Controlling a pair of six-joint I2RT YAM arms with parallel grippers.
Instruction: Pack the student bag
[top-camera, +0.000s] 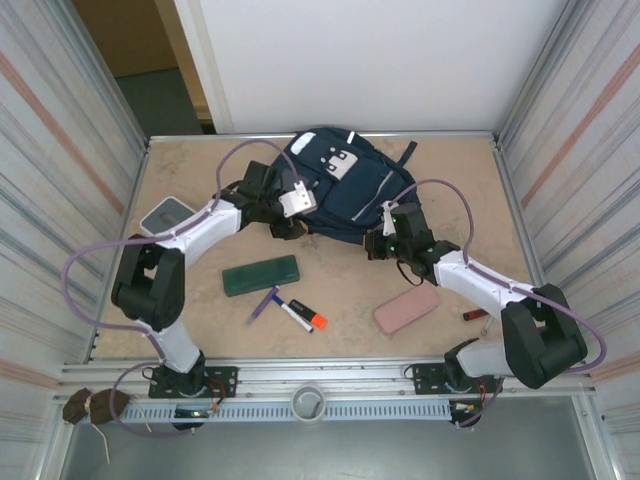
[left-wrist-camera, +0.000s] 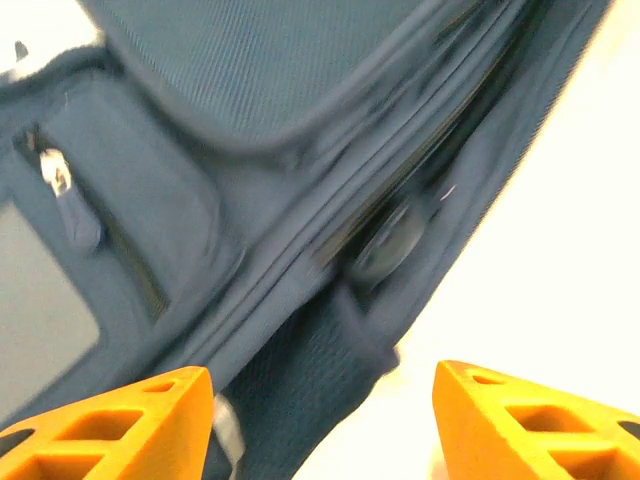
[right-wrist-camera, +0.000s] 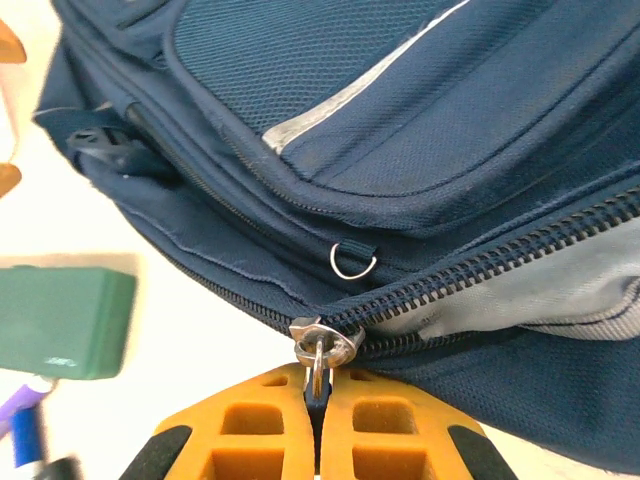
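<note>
The student bag (top-camera: 340, 190), navy with white stripes and white and grey patches, lies at the back middle of the table. My right gripper (right-wrist-camera: 318, 385) is shut on the pull tab of the bag's metal zipper slider (right-wrist-camera: 325, 343), at the bag's near right edge (top-camera: 375, 243). To the right of the slider the zipper stands parted and grey lining (right-wrist-camera: 520, 285) shows. My left gripper (left-wrist-camera: 322, 400) is open at the bag's near left side (top-camera: 290, 215). Its orange fingers (left-wrist-camera: 120, 420) straddle a fold of the bag's fabric (left-wrist-camera: 300, 400) without touching it.
On the table in front of the bag lie a green case (top-camera: 260, 275), a purple pen (top-camera: 263, 304), an orange-capped marker (top-camera: 303, 315), a pink case (top-camera: 407, 309) and a small red item (top-camera: 475, 314). A grey-green box (top-camera: 165, 213) sits at the left wall.
</note>
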